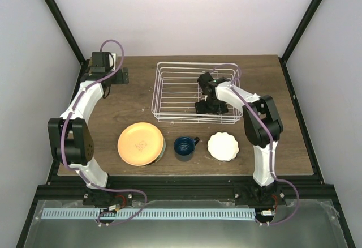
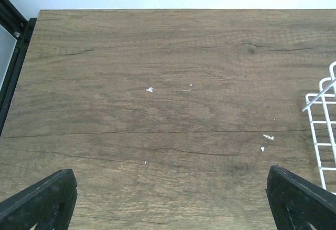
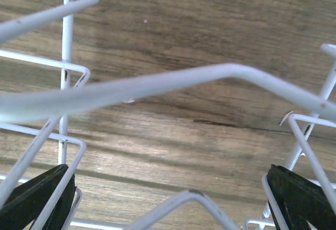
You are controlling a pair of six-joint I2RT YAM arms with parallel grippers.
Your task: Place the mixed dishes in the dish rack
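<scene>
You're basically at square one. The white wire dish rack [image 1: 195,63] has nothing loaded, as far as I can see. The round orange-yellow plate [image 1: 140,144], dark blue mug [image 1: 185,147] and small white scalloped-edge dish [image 1: 223,146] sit in a row on the brown wooden table [image 1: 136,101], just in front of the rack. Your right gripper [image 3: 170,188] is down inside the rack, fingers spread wide and empty. The left gripper [image 2: 173,198] is also spread, over bare wood left of the rack. Mint-green plate — can't make it out, maybe under the orange one.
</scene>
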